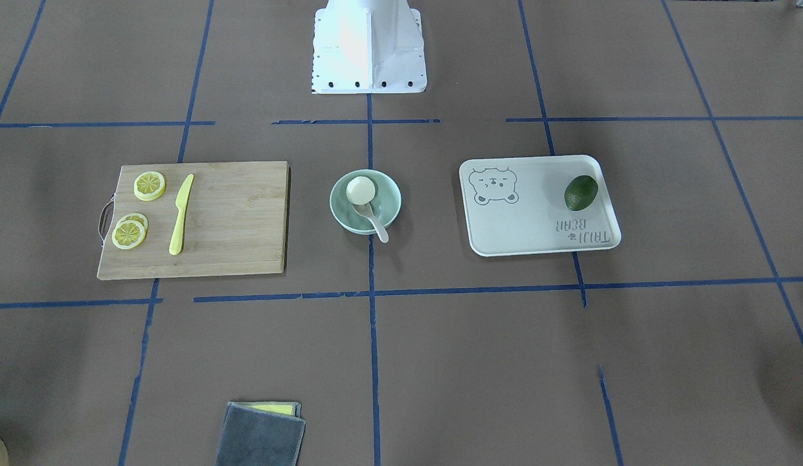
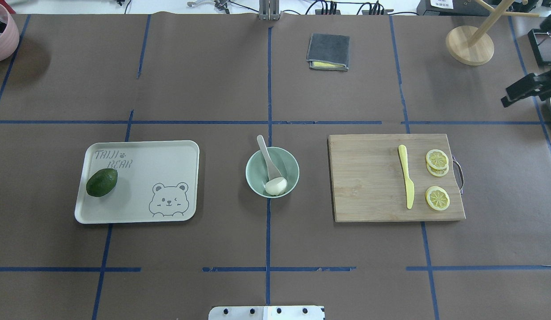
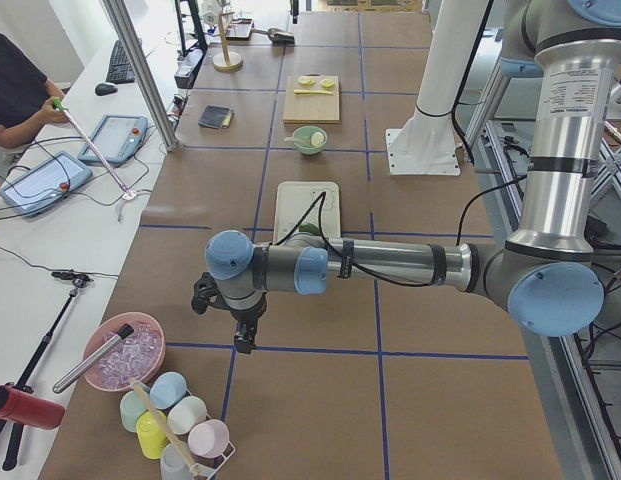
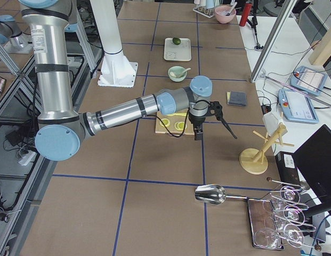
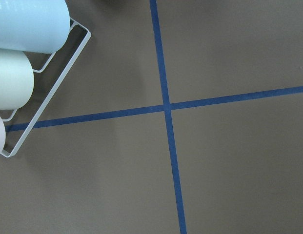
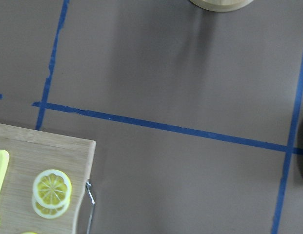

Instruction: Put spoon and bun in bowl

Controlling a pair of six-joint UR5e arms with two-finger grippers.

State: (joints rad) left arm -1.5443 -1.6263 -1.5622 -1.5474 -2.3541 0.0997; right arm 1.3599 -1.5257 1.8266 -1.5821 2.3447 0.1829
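The pale mint-green bowl (image 1: pixel 390 194) stands at the table's centre, also in the overhead view (image 2: pixel 289 165). The white bun (image 1: pixel 361 189) lies inside it (image 2: pixel 276 186). The off-white spoon (image 1: pixel 377 226) rests in the bowl with its scoop beside the bun and its handle over the rim (image 2: pixel 264 151). My left gripper (image 3: pixel 243 338) hangs above the table far from the bowl, near a cup rack. My right gripper (image 4: pixel 199 130) hangs just beyond the cutting board's handle end. I cannot tell whether either is open or shut. Both wrist views show table, with part of the cup rack in the left one and part of the cutting board in the right.
A white tray (image 2: pixel 137 186) with an avocado (image 2: pixel 101 182) lies left of the bowl. A cutting board (image 2: pixel 369 178) with a yellow knife (image 2: pixel 406 182) and lemon slices (image 2: pixel 437 159) lies right. A grey cloth (image 2: pixel 328 51), wooden stand (image 2: pixel 469 44) and cup rack (image 5: pixel 24 58) sit further out.
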